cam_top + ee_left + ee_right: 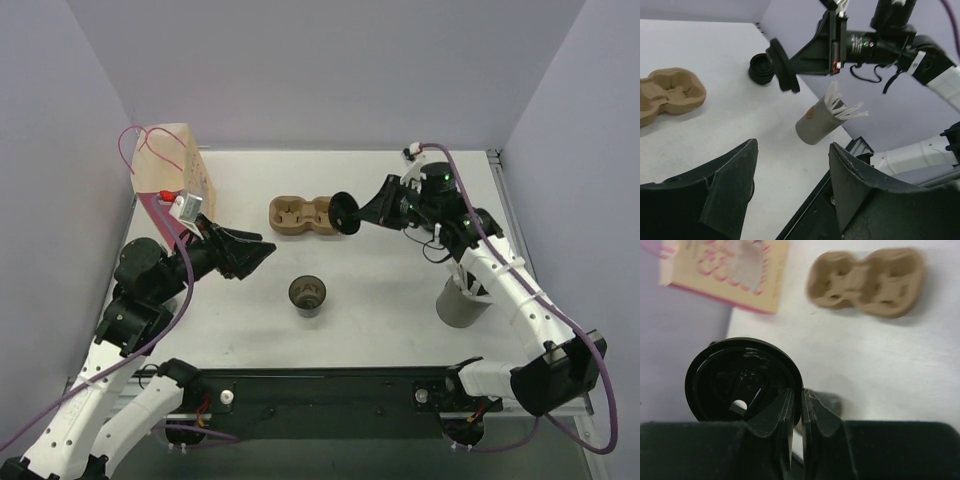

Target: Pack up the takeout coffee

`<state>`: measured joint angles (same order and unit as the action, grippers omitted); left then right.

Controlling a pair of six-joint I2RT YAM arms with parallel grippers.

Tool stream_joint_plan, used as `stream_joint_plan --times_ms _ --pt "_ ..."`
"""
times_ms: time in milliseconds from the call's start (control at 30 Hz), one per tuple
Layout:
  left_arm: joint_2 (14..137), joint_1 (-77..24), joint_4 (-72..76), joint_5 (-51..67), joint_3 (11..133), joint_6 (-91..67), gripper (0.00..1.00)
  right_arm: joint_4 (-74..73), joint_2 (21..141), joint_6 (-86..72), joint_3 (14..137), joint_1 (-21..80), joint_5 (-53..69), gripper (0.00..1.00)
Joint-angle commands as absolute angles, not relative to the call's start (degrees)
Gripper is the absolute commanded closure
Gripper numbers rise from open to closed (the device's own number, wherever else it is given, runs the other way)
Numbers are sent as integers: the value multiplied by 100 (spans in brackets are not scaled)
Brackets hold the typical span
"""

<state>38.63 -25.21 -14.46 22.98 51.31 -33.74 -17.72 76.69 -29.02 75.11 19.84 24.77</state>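
One black lid (742, 377) is pinched edge-on between the nearly closed jaws of the right gripper (796, 401), beside the pulp tray (300, 215). At the tray's six o'clock stands the open cup (308, 293). At the cup's ten o'clock hovers the left gripper (264, 251), wide and empty. Best level the lid over the rim before pressing, with the left steadying the cup.

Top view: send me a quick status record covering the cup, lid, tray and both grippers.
cup: upright on the table, no lid, in front of the tray, not in it
lid: pinched at its rim, held on edge above the table
tray: both wells empty
left gripper: open, empty, left of the cup
right gripper: shut on the lid, by the tray's right end
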Motion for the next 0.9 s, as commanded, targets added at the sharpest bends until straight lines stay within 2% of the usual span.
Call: stream_joint_plan --times_ms 0,33,133,467,867 --pt "3990 -2558 787 3180 4677 -4701 33 753 6979 -5007 6426 2539 3533 90" --pt "4016 -2584 1513 3269 4554 -4876 33 965 6892 -5245 6120 2610 3533 90" --pt "4122 -2663 2309 3375 4263 -4870 35 1712 6662 -6036 5758 2891 3402 89" --pt "4500 -2707 2874 3217 4017 -4421 36 2346 6627 -6811 5572 3296 3428 89" --pt "4702 -2751 3849 3111 3674 -4658 40 2847 6794 -7145 5361 3586 3524 89"
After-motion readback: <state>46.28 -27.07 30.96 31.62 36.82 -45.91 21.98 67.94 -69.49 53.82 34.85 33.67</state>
